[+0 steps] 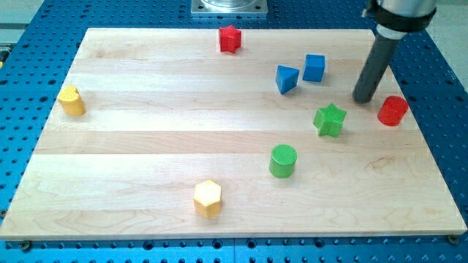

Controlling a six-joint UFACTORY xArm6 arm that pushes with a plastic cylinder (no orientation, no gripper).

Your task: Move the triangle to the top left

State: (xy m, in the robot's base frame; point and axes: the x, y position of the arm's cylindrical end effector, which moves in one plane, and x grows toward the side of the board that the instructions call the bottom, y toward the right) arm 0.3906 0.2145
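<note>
Eight blocks sit on the wooden desk point(146, 139): two yellow, two red, two blue, two green. Far left lies a yellow block point(72, 101), shape unclear; nearer, left of centre, a yellow hexagon point(208, 198). At the far edge stands a red star point(230, 39). A green cylinder point(283, 161) sits right of centre. Beyond it is the blue triangle point(287, 79), in the right half toward the far side, with a blue cube point(314, 68) just beside it on the right. A green star point(330, 120) follows, then my tip point(363, 100), apart from every block, between the blue cube and the red cylinder point(393, 110) at the right edge. The arm carries no pincer, only the rod.
</note>
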